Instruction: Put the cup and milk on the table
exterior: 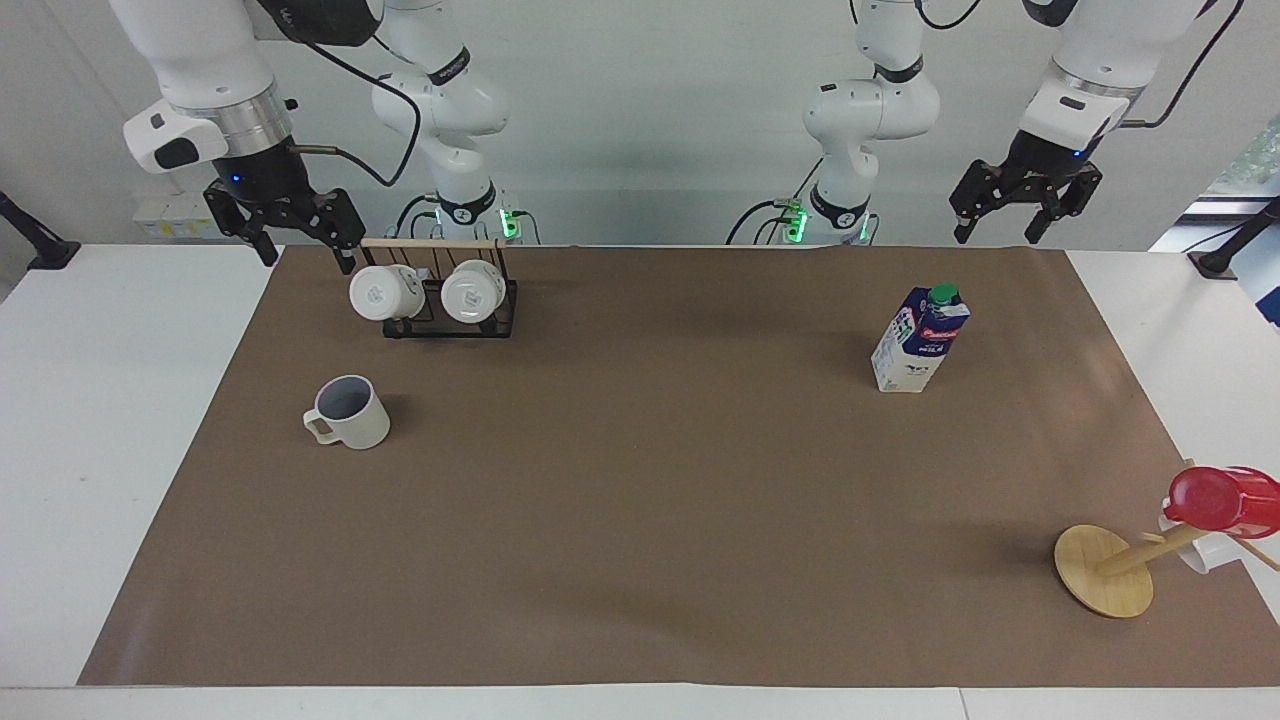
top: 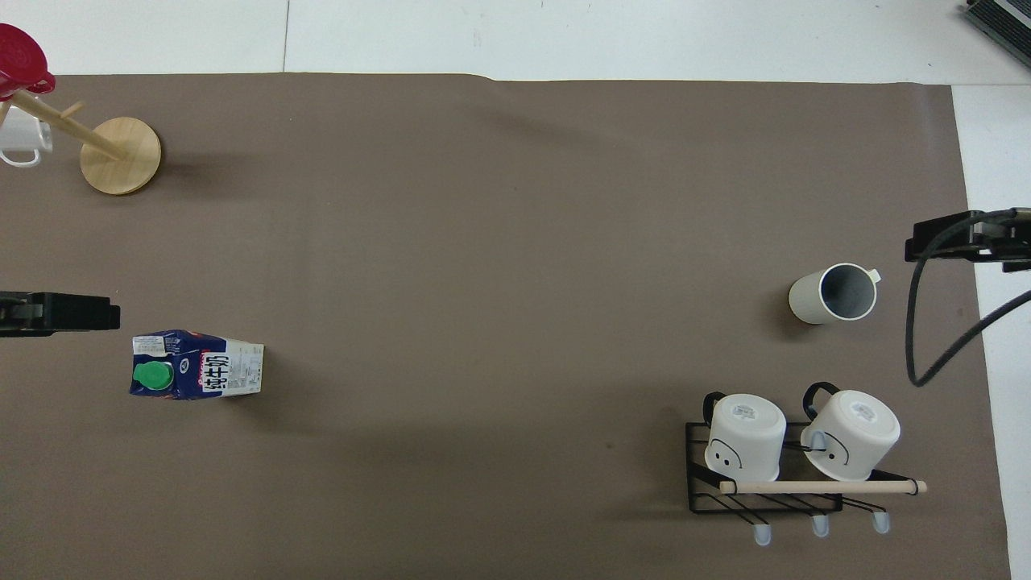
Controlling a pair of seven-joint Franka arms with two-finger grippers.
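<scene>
I see cup (exterior: 349, 412) upright on table (exterior: 120, 420) paper, right arm's end, by paper edge | milk (exterior: 920, 340) upright, left arm's end | facing view alone shows both raised: right gripper (exterior: 295, 235) spread, empty, over paper corner beside mug rack (exterior: 440, 295); left gripper (exterior: 1005, 222) spread, empty | wide bare paper between.

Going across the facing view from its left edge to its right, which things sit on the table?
Cup → rack with two white mugs → milk → wooden mug tree → red cup.
</scene>
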